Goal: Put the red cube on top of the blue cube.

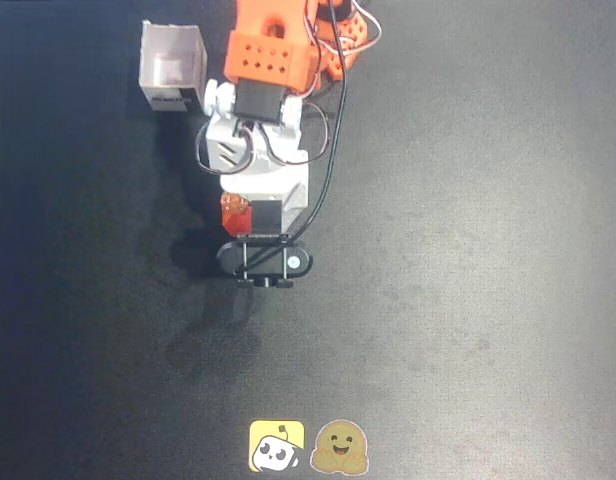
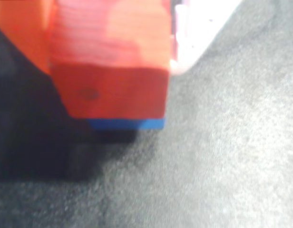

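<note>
In the wrist view the red cube [image 2: 113, 71] fills the upper left, held between an orange finger [image 2: 23, 33] on its left and a white finger [image 2: 199, 28] on its right. My gripper [image 2: 111, 52] is shut on it. A thin strip of the blue cube [image 2: 125, 124] shows directly under the red cube's bottom edge, so the red cube is on top of it or just above it. In the overhead view the orange finger [image 1: 235, 213] peeks out at the left of my gripper [image 1: 243, 215]; the blue cube is hidden there.
A white open box [image 1: 171, 65] stands at the upper left, beside the arm. The black camera mount [image 1: 263, 260] sticks out below the gripper. Two stickers [image 1: 308, 447] lie at the bottom edge of the dark mat [image 1: 468, 250].
</note>
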Available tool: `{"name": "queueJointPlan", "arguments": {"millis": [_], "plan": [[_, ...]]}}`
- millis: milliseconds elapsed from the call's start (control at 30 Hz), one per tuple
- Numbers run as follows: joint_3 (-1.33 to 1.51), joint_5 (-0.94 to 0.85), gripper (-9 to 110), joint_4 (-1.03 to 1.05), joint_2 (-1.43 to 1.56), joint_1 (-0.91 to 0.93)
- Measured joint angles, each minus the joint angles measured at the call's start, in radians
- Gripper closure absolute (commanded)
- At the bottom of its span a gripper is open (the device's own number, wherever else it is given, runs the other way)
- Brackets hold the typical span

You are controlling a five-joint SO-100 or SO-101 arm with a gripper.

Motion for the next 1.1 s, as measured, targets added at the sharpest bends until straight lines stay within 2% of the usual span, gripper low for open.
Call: {"name": "queueJointPlan", "arguments": {"millis": [500,567,1100], "plan": [[0.011,0.015,94,0.008,0.014,0.0],[0.011,0.018,88,0.008,0.014,0.0],[0.015,0.066,85,0.021,0.002,0.002]]}}
